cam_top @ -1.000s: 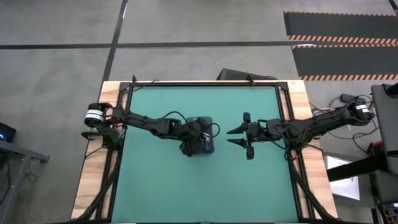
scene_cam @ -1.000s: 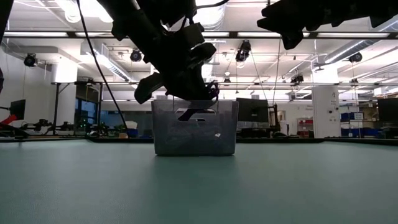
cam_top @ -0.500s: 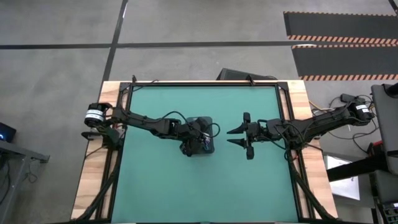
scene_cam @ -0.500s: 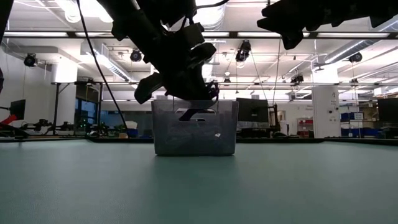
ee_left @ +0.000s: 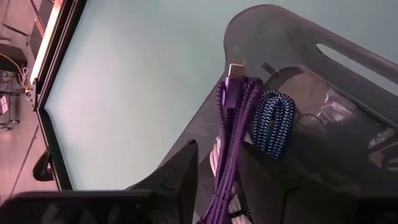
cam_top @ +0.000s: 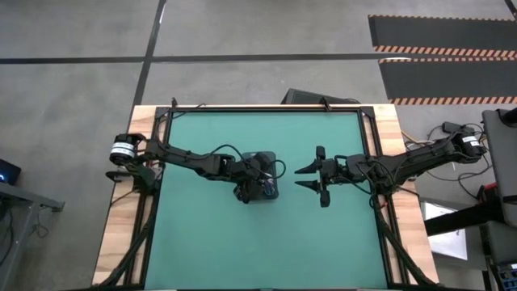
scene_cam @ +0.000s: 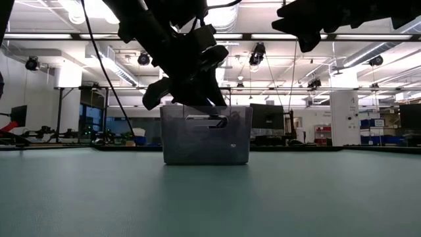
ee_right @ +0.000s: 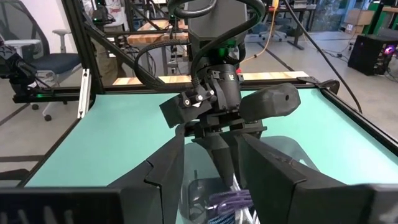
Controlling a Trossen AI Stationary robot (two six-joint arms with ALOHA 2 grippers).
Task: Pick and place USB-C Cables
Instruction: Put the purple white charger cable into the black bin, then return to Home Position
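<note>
A purple braided USB-C cable [ee_left: 231, 134] lies loose between my left gripper's open fingers, its plug [ee_left: 235, 70] pointing into the grey translucent tray [scene_cam: 205, 146]. The right wrist view shows the same gripper [ee_right: 219, 146] above the tray with the purple cable [ee_right: 229, 200] below it. A blue-and-white braided cable bundle [ee_left: 274, 121] lies inside the tray. My left gripper [cam_top: 257, 181] is over the tray [cam_top: 267, 156]. My right gripper [cam_top: 309, 179] hovers open to the tray's right, touching nothing. My left gripper has the bundled purple cable [ee_left: 225, 163] loose between its two parted fingers [ee_left: 181, 169], several strands side by side. The fingers point down into the tray from above and lie along the bundle. The cable's plug end reaches past the fingertips, inside the tray wall [ee_left: 261, 25].
The green table top [cam_top: 210, 234] lies open around the tray on the near and left sides. A black frame [cam_top: 266, 109] runs along the table's edges. Desks, monitors and a chair [ee_right: 50, 62] stand in the room beyond.
Seen through the tray wall in the low view, the dark cable below my left gripper has turned from slanting to level. Both arms have otherwise stayed in place.
</note>
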